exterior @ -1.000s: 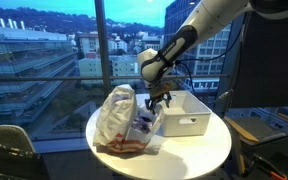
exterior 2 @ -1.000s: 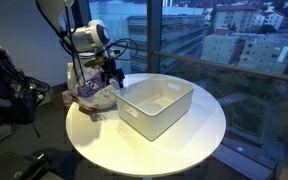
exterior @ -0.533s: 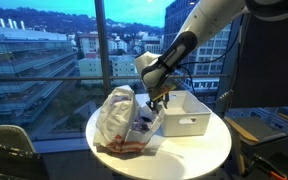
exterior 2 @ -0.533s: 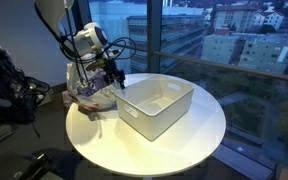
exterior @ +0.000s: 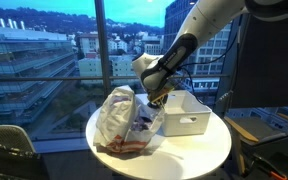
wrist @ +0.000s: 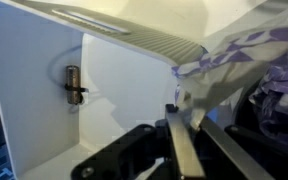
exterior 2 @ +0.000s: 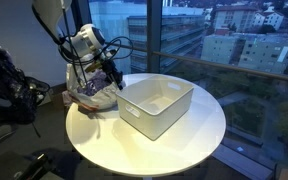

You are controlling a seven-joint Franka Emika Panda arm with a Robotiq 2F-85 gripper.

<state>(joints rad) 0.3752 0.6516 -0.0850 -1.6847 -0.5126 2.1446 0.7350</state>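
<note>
Hand (exterior: 156,99) at bag (exterior: 118,118) (beside bin (exterior: 190,123)).

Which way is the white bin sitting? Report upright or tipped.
Upright: the white bin sits flat on the round table, its open top facing up.

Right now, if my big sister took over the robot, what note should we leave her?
Hand: low between the plastic bag and the white bin. Nearly shut.
Things: bag and bin sit side by side on the round table. The wrist view shows a small brown thing on a white surface.
Done: hard to say; the bin looks empty in an exterior view.
Left: probably moving things from bag to bin.
</note>
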